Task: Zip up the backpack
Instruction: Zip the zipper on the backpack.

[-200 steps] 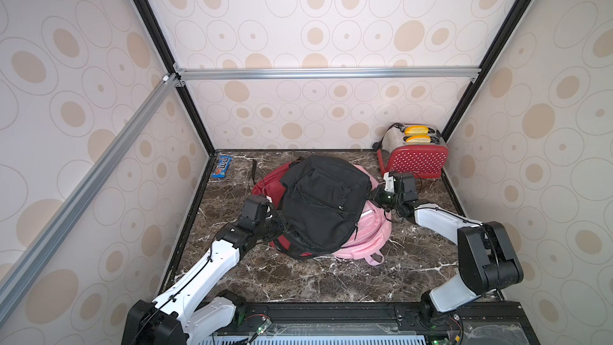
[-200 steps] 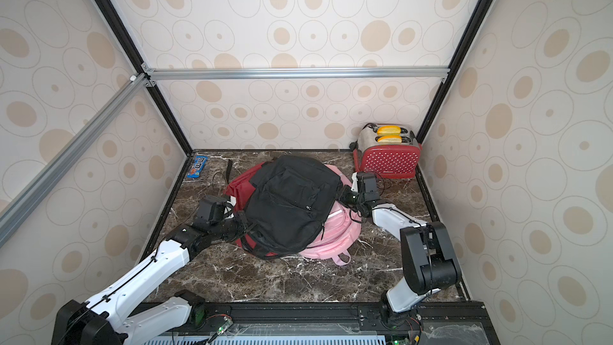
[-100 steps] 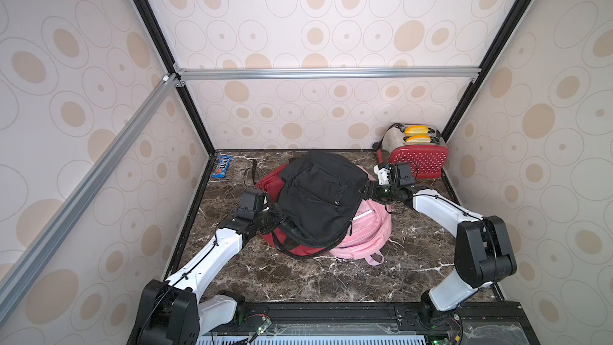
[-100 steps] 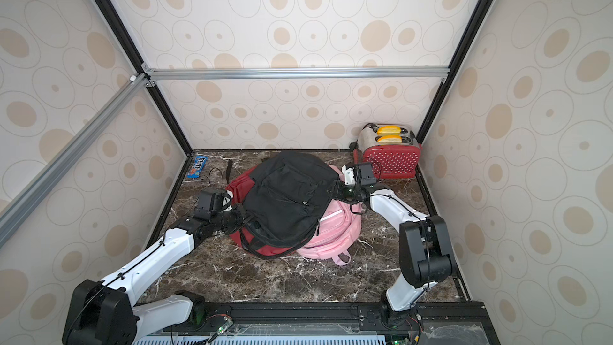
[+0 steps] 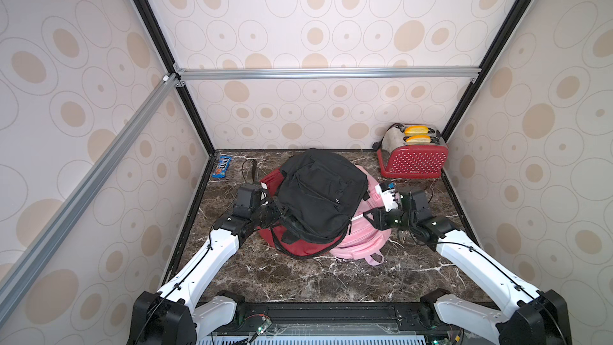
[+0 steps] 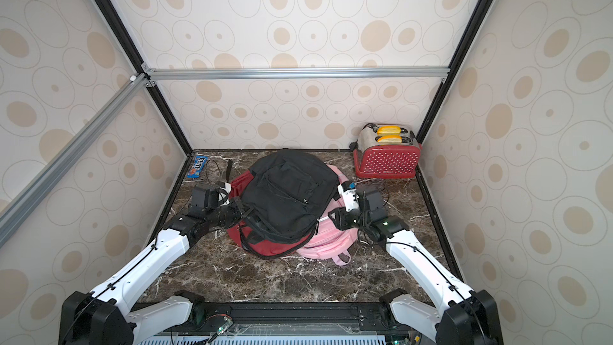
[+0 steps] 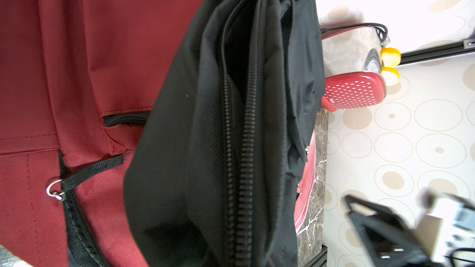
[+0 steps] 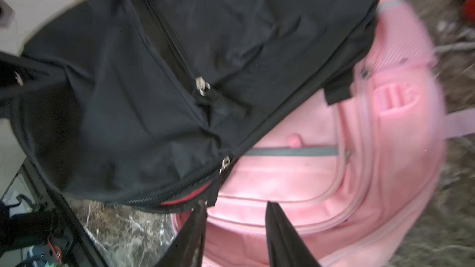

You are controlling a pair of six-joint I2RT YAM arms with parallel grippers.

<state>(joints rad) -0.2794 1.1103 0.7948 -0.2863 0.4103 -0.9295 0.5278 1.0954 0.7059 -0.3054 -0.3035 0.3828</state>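
Top views, both: dark marble table (image 5: 298, 280) under a heap of three bags. Uppermost, black backpack (image 5: 318, 194): lies slantwise over a red backpack (image 5: 298, 248) and a pink backpack (image 5: 361, 242), mid-table, toward the back wall. Back right corner, well apart from the heap: a red dotted toaster (image 5: 413, 159). Back left corner: a blue M&M's packet (image 5: 221, 166).

Next, left claw (image 5: 286, 218): presses into the black backpack's near-left edge, closed tight, apparently on a fold of its fabric; pinch itself hidden by the cloth. Then right claw (image 5: 371, 219): hovers over the pink backpack, just beside the black one's right edge, tips clearly apart, grips nothing. Same in the right wrist view: only pink fabric between and beyond the two tips.

Left wrist view: main zipper (image 7: 246, 150) of the black backpack gapes, both rows of teeth apart along the whole visible run, dark interior showing. Right wrist view, blurred: two metal zipper pulls, one (image 8: 202, 86) on a front pocket, another (image 8: 225, 163) at the bag's edge seam.

Judged progress: early. Bag steadied, no pull grasped, opening not yet closed as far as shown. Left to do: seize the proper pull and draw it along the teeth against the left claw's hold.
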